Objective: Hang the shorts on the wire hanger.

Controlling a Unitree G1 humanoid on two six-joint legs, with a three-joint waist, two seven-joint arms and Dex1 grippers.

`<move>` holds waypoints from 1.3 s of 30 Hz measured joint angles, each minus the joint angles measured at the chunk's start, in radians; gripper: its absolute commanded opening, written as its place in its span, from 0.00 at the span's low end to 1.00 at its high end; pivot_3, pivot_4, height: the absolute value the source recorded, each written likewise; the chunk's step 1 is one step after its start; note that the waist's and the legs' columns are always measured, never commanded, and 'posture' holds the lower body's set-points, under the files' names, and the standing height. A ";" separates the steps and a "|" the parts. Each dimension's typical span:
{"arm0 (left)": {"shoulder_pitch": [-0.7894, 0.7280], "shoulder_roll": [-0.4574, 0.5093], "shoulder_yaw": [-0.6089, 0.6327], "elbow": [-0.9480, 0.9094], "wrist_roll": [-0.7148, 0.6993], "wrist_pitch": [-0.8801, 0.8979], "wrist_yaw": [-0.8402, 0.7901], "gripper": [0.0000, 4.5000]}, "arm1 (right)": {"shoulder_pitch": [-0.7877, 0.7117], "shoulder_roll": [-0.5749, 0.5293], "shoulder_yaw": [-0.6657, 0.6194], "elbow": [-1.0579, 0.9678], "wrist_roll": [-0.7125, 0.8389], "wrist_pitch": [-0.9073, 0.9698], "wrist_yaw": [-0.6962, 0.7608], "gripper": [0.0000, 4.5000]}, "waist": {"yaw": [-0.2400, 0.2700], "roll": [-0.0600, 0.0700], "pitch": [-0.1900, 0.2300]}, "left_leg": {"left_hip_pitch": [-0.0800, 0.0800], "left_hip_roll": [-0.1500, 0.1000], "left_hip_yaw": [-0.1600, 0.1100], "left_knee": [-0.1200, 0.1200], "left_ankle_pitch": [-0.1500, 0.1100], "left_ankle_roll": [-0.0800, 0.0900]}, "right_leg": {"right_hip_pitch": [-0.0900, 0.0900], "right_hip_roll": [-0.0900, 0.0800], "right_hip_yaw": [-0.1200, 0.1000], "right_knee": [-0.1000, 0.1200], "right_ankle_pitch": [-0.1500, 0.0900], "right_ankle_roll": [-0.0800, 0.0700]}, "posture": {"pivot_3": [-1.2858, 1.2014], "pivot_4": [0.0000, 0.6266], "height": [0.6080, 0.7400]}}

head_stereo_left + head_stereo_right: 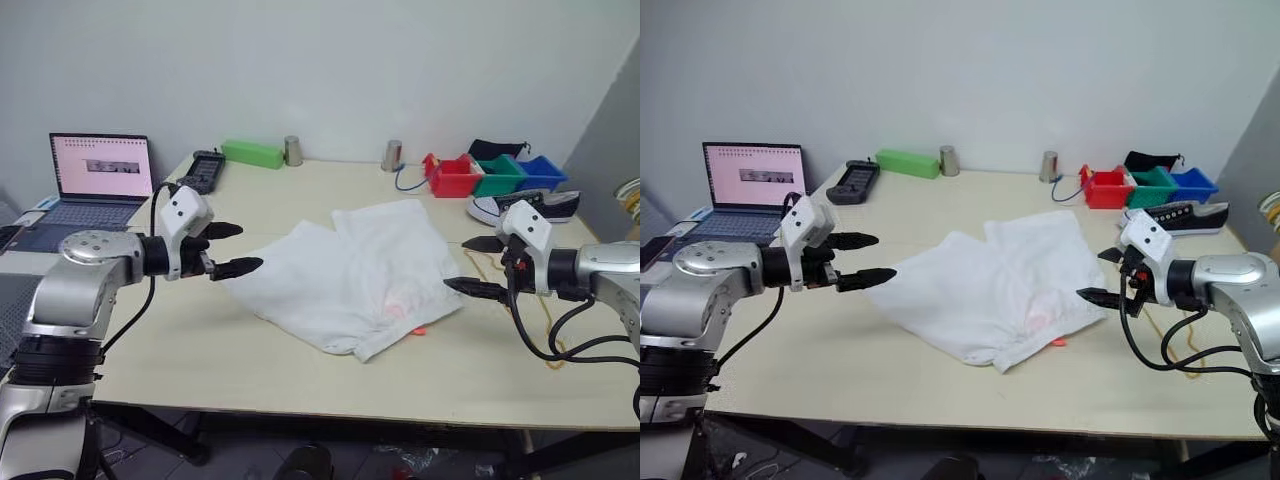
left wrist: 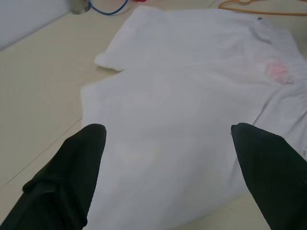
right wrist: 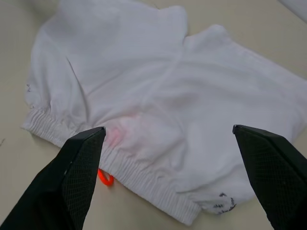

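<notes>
Since the shorts lie spread flat mid-table, I would bring the wide-spread left gripper and right gripper down onto the gathered waistband together. Beside my right arm lies the wire hanger, untouched.

The light was soft, even and fairly bright, seemingly from overhead, with no harsh glare on the pale surface. Shadows were faint, a thin one edging the shorts. The laptop screen glowed washed-out. The head views were slightly soft. In the wrist views the black fingers looked smeared, and the fabric beyond stayed reasonably clear.
</notes>
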 measured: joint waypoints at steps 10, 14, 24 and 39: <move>0.024 -0.002 0.002 -0.037 -0.004 -0.002 0.007 0.99 | 0.010 -0.002 0.039 0.006 -0.022 -0.026 -0.001 1.00 | 0.087 0.001 0.001 | -0.006 -0.001 0.002 0.000 0.000 0.000 | -0.004 0.000 -0.002 -0.003 0.000 0.001 | 0.71 0.00 1.00; 0.027 -0.002 0.001 -0.045 -0.007 -0.002 0.007 0.99 | 0.011 -0.004 0.059 0.010 -0.043 -0.032 0.003 1.00 | 0.110 0.001 0.000 | -0.015 -0.001 0.002 0.002 0.000 0.000 | -0.012 0.000 -0.002 -0.003 0.004 -0.003 | 0.71 0.00 1.00; -0.010 -0.043 -0.008 -0.037 -0.014 -0.009 0.030 0.99 | 0.062 -0.009 0.051 0.001 -0.045 -0.044 -0.010 1.00 | 0.141 0.000 0.000 | -0.015 -0.002 0.002 0.002 -0.001 -0.001 | -0.011 0.003 -0.004 -0.003 0.004 -0.003 | 0.69 0.00 1.00; -0.238 -0.227 -0.203 0.167 0.066 -0.138 -0.046 0.99 | 0.310 -0.014 -0.164 -0.167 -0.034 0.072 -0.170 1.00 | 0.088 0.000 0.000 | -0.014 -0.008 0.002 0.003 -0.001 -0.001 | -0.010 0.004 -0.003 -0.002 0.005 -0.003 | 0.62 0.00 1.00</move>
